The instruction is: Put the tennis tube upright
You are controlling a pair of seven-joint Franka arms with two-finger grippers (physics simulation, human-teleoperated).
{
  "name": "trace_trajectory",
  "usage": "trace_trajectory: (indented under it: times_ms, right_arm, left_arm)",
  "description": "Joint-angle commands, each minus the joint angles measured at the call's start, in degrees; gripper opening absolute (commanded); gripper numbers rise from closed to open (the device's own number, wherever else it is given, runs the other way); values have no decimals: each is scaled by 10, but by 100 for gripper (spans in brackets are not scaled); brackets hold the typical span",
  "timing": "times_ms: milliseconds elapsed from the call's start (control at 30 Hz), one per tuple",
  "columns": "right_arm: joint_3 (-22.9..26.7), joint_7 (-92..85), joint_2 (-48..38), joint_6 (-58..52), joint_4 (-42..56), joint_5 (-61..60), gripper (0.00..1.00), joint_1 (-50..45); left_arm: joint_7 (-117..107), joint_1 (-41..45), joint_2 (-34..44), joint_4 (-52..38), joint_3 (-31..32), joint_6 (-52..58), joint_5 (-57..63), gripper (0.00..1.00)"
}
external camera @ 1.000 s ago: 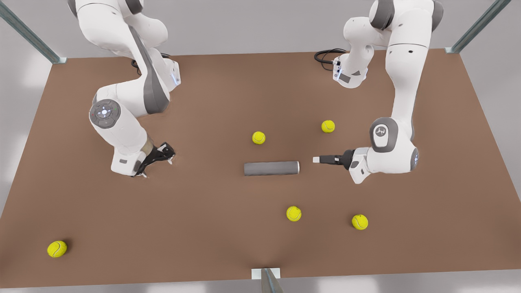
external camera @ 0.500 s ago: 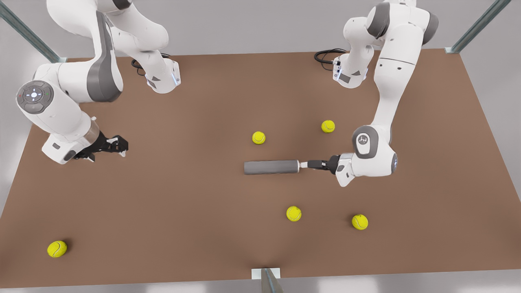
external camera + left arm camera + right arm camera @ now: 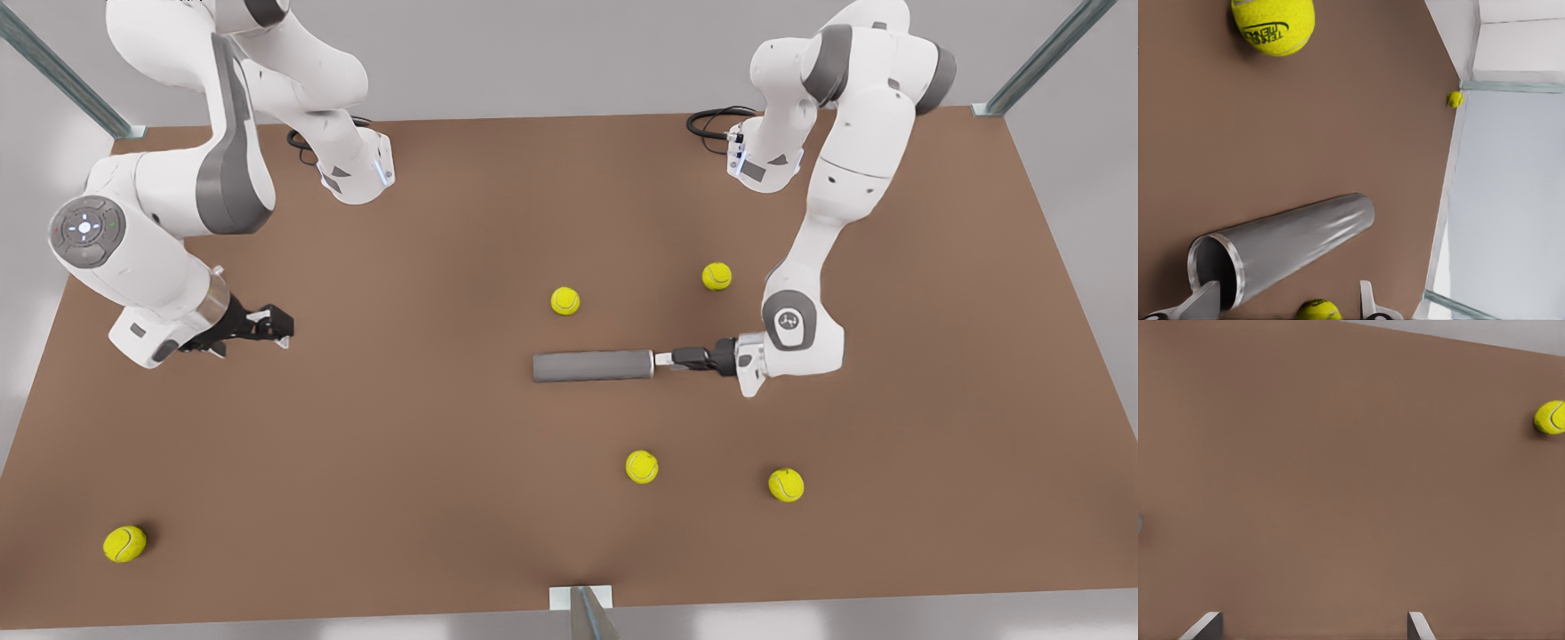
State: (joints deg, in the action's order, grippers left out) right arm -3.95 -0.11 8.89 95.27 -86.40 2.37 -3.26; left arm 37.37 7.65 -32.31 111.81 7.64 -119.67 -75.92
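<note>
The tennis tube [image 3: 591,365] is a plain grey cylinder lying on its side mid-table, its long axis running left to right in the front view. In the left wrist view the tennis tube [image 3: 1298,240] shows a dark open mouth facing my left gripper [image 3: 1286,288]. That gripper is open, with one finger [image 3: 1205,300] at the mouth and the other outside the wall. In the front view the left gripper [image 3: 660,360] sits at the tube's right end. My right gripper [image 3: 283,327] hangs open over bare table at the front view's left, also seen as the right gripper [image 3: 1313,618].
Several yellow tennis balls lie on the brown table [image 3: 444,444]. One ball [image 3: 564,300] is behind the tube and another ball [image 3: 641,466] in front of it. A far ball [image 3: 124,543] sits near the front-left corner. Metal frame posts stand at the table's corners.
My left gripper has moved in from the front view's right up to the tube's open end. The right arm swung away to the front view's left and now holds there.
</note>
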Motion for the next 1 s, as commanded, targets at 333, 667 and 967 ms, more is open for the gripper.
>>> trace_trajectory:
  times_ms: [333,667,967]
  right_arm:
    - [-2,0,0,0,-3,0,100,4]
    - [-2,1,0,-2,-4,-3,100,2]
    - [-2,1,3,1,-6,-4,100,1]
  left_arm:
    - [42,11,-30,0,5,-35,-43,99]
    - [78,12,-48,-2,30,-61,-112,99]
    - [104,5,-64,-1,56,-53,-186,98]
